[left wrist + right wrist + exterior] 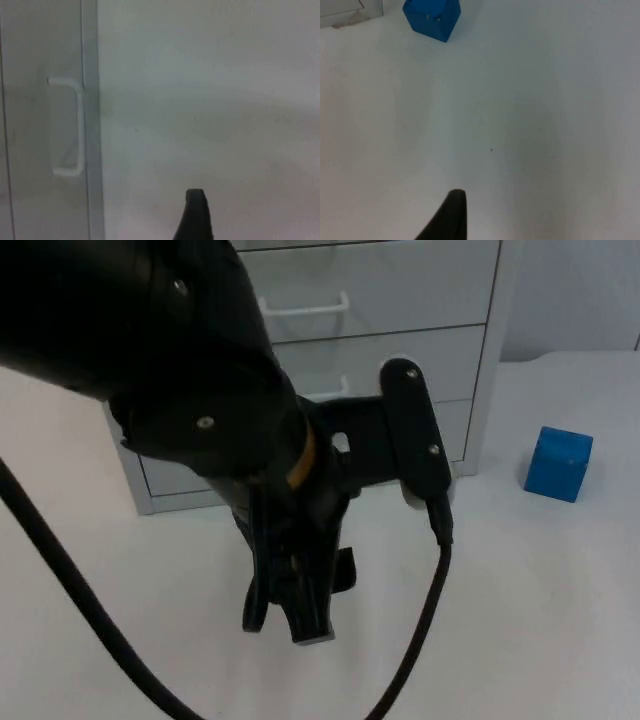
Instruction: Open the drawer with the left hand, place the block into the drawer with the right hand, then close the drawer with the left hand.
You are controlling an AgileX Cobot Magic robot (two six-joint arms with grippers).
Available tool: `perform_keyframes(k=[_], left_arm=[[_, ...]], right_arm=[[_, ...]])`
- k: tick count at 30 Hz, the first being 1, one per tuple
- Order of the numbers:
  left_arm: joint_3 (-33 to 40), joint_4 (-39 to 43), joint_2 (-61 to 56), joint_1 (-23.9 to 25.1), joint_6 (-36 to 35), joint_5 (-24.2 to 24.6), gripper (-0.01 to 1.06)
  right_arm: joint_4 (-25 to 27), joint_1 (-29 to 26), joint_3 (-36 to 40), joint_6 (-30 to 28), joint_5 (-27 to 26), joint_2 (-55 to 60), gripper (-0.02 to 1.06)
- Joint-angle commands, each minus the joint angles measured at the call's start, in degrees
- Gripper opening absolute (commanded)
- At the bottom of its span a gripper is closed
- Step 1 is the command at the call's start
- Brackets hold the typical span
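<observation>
Black against the white table (560,620), the left gripper (290,615) is seen in the top view just in front of the drawer unit (400,330), pointing away from it; whether its fingers are parted or closed cannot be told. All drawers are seen shut (white handles (305,308) flush against the fronts). Beside the drawer unit, apart from it, the blue block (558,463) is set on the table. In the right wrist view a right fingertip (451,217) is seen over bare table, well apart from the block; the state of that gripper cannot be told.

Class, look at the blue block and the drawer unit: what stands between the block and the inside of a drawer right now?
The closed drawer fronts do. The blue block sits on the table beside the drawer unit.
</observation>
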Motion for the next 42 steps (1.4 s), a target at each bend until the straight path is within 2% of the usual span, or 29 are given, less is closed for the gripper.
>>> perform_keyframes(k=[1,2,3,4,5,7,8,9,11,18,25,27,33,35,38,40,42], left_arm=[[-0.4,6.3,1.5,-0.4,-1.1,-2.6,0.64],[-0.4,9.6,2.6,-0.4,-2.8,-3.4,0.64],[-0.4,9.6,2.6,-0.4,-2.8,-3.4,0.64],[-0.5,13.3,3.9,-0.4,-6.0,-3.9,0.64],[-1.5,21.2,6.1,-0.4,-13.1,-3.5,0.64],[-3.6,31.3,10.0,-0.2,-22.9,-0.9,0.64],[-3.6,31.3,10.0,-0.2,-22.9,-0.9,0.64],[-4.7,36.2,11.5,-0.2,-27.6,0.9,0.64],[-6.9,41.2,14.4,0.1,-31.8,3.6,0.64],[-12.0,41.5,19.5,3.4,-32.6,4.5,0.64],[-15.1,43.5,21.8,8.0,-34.3,1.5,0.64],[-15.1,44.1,21.9,9.3,-34.6,-1.3,0.64],[-15.1,46.2,22.0,10.3,-34.7,-3.8,0.61],[-15.1,47.5,22.9,10.3,-34.7,-3.8,0.52],[-15.1,47.2,25.0,10.3,-34.7,-3.1,0.31],[-15.1,47.0,25.3,10.3,-34.7,-2.9,0.28],[-15.1,45.2,26.5,10.3,-34.7,-1.4,0.12]], right_arm=[[-0.1,-0.3,0.2,-0.8,-1.3,0.3,1.05],[-0.1,-0.3,0.6,-0.8,-1.8,0.3,1.05],[-0.1,-0.3,0.6,-0.8,-1.8,0.3,1.05],[-0.1,-0.3,1.1,-0.8,-2.2,0.3,1.05],[-0.1,-0.3,1.9,-0.8,-2.7,0.3,1.05],[-0.1,-0.3,2.4,-0.8,-2.8,0.3,1.05],[-0.1,-0.3,2.4,-0.8,-2.8,0.3,1.05],[-0.1,-0.3,2.4,-0.8,-3.0,0.3,1.05],[-0.1,-0.3,2.4,-0.8,-3.2,0.3,1.05],[-0.1,-0.3,2.4,-0.8,-3.4,0.3,1.05],[-0.2,-0.3,2.4,-0.8,-4.3,0.3,1.05],[-0.3,-0.3,2.4,-0.8,-4.7,0.3,1.05],[-0.3,-0.3,2.4,-0.8,-5.3,0.3,1.05],[-0.3,-0.3,2.4,-0.8,-5.4,0.3,1.05],[-0.3,-0.3,2.4,-0.8,-5.5,0.3,1.05],[-0.3,-0.3,2.4,-0.8,-5.5,0.3,1.05],[-0.3,-0.3,2.4,-0.8,-5.7,0.3,1.05]])
